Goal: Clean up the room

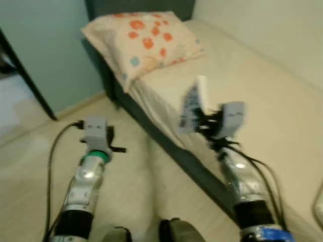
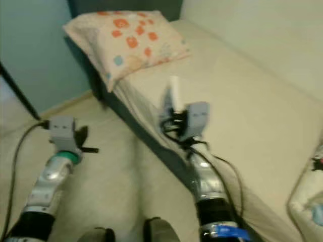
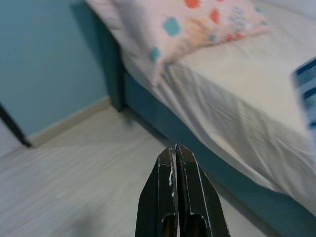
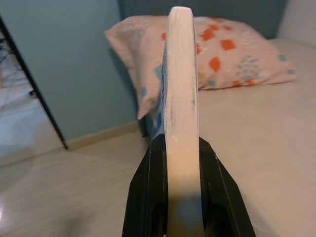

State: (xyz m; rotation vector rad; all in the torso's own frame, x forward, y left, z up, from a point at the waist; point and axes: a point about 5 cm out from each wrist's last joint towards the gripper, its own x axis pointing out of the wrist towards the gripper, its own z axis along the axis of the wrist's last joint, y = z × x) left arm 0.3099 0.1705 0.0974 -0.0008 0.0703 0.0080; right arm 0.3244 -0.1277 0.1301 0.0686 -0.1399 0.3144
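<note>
My right gripper (image 1: 198, 113) is shut on a book (image 4: 180, 98) with a blue patterned cover and pale page edges, held upright above the near edge of the bed (image 1: 262, 101). In the right wrist view the black fingers (image 4: 148, 197) clamp both sides of the book. My left gripper (image 3: 176, 163) is shut with nothing in it, held low over the wooden floor (image 1: 131, 186) left of the bed. A pillow (image 1: 144, 38) with orange and blue shapes lies at the head of the bed.
A teal wall (image 1: 50, 50) stands behind the pillow. A dark slanted frame edge crosses the far left. The bed's dark frame (image 1: 176, 151) runs diagonally between my arms. A pale bundle (image 2: 308, 201) lies at the right edge.
</note>
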